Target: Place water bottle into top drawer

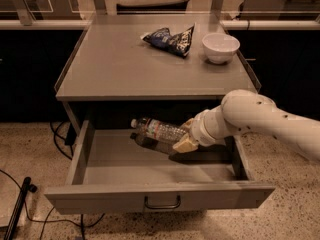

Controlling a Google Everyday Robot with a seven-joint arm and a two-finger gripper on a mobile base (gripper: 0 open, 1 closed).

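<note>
Jaws: closed on the base end of the water bottle [159, 130], as far as I can make out from this angle; the pale fingers [186, 143] sit on either side of it.
Gripper: I've got the gripper [184, 136] inside the top drawer [160, 195], towards its right side, just under the tabletop's front edge.
Arm: my white arm [255, 118] reaches in from the right, over the drawer's right wall.
Bottle: lying nearly level within the open drawer, white cap pointing left, a dark shadow on the drawer floor beneath it. I can't tell whether it touches the floor.
Drawer: pulled well out, its loop handle [162, 203] at the middle of the front.
Tabletop: the grey tabletop [125, 69] carries a dark blue snack bag [170, 38] and a white bowl [220, 47] near the back right, close together but apart.
</note>
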